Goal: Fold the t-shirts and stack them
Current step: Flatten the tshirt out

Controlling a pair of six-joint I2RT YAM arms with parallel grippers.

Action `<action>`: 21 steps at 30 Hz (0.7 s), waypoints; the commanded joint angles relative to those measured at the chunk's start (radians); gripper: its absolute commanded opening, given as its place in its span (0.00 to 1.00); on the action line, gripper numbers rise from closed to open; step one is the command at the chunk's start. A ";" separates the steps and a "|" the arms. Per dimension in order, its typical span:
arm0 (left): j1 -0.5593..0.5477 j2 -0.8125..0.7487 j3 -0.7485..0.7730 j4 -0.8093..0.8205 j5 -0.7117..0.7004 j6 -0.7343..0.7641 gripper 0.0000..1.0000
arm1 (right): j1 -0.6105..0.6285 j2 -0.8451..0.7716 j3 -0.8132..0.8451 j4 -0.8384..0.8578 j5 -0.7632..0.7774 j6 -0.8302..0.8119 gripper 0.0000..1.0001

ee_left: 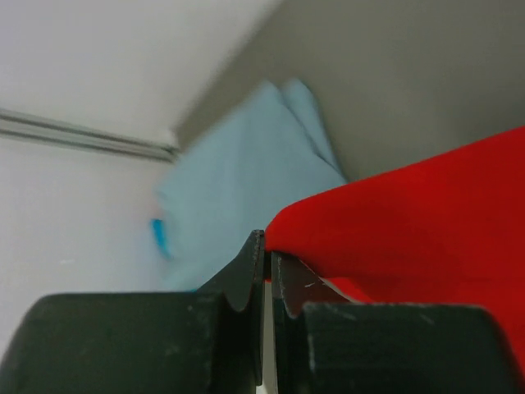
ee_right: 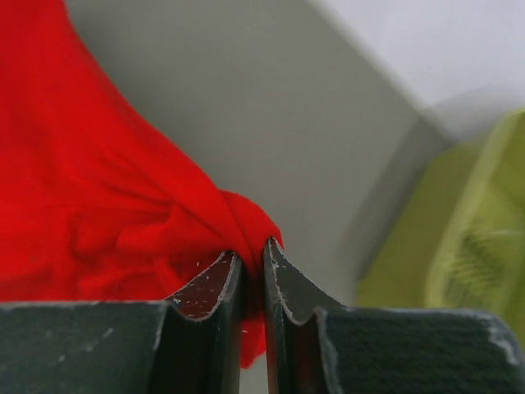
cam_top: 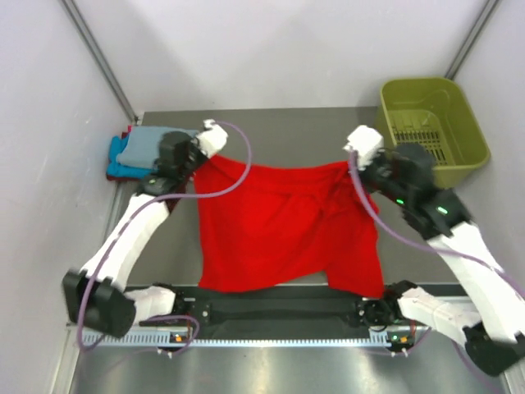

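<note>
T-shirt (cam_top: 283, 226), red, far edge pinched at both corners; grey table (cam_top: 287, 131) beyond

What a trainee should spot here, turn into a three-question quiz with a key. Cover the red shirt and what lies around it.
1. True or false: the left jaws and the right jaws are each shut on the far edge of the red t-shirt.
2. Where does the folded blue stack lie? A: at the far left corner of the table. B: at the near edge, between the arm bases. C: under the red t-shirt.
3. Fill in: the olive-green ____ stands at the far right corner.
Key: 1 true. 2 A. 3 basket.
</note>
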 commanded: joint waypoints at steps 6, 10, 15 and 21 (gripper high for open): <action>0.067 0.425 -0.054 0.277 0.062 -0.062 0.00 | -0.058 0.392 -0.111 0.338 -0.114 0.145 0.00; 0.110 0.621 0.086 0.301 0.060 -0.128 0.00 | -0.149 0.635 0.016 0.339 -0.116 0.134 0.00; 0.156 0.763 0.221 0.308 0.050 -0.182 0.00 | -0.258 0.868 0.180 0.402 -0.066 0.098 0.00; 0.161 0.879 0.345 0.229 0.063 -0.252 0.00 | -0.299 1.018 0.317 0.366 -0.044 0.038 0.66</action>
